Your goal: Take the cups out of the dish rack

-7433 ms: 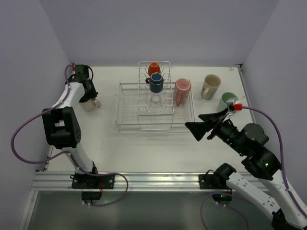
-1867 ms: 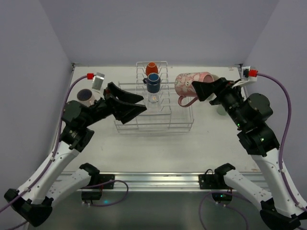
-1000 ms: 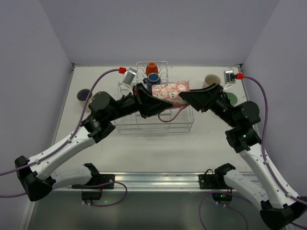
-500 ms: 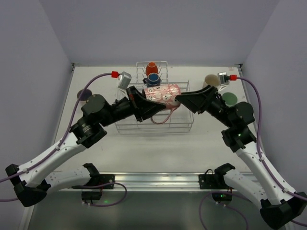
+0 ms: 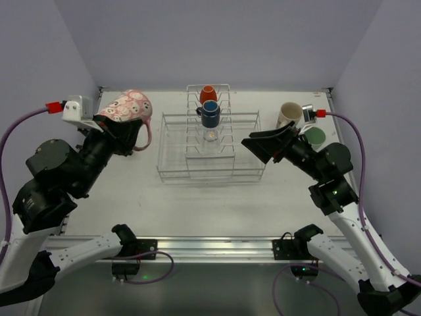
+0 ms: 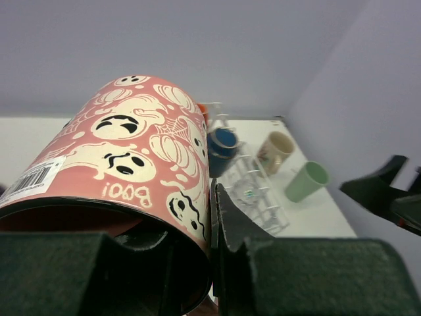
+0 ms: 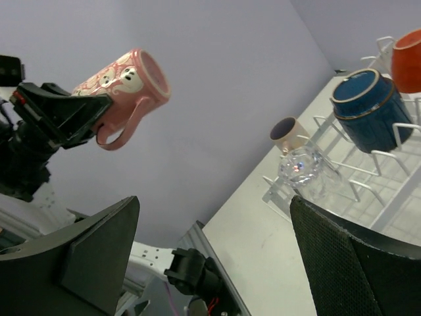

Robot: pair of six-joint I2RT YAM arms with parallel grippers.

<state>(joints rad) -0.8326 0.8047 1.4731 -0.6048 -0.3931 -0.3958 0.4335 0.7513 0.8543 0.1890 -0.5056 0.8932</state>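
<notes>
Pink mug (image 5: 129,107): ghost and pumpkin print; was off the tabletop, in the air to the left of the dish rack (image 5: 172,172), lying tilted with its handle hanging down and its base turned towards the rack.
Left pincer (image 5: 122,129): nearly closed on the pink mug's rim, one finger inside the mouth and one outside against the wall.
Dish rack, contents: three cups sat on the tall middle tines. Orange-red mug (image 5: 208,93) at the far end, dark-blue mug (image 5: 210,114) just in front of it, clear glass (image 5: 210,135) nearest. The side bays of the rack held no cups.
Right of rack: cream mug (image 5: 288,115) on the tabletop (image 5: 217,204) near the rack's far right corner; mint-green tumbler (image 5: 314,136) just beyond it, further from the rack.
Left of rack: a small cup with a dark inside (image 7: 287,133) stood on the tabletop, seen from the right wrist only.
Right pincer (image 5: 258,146): spread wide, nothing in it, hovering at the rack's right side.
</notes>
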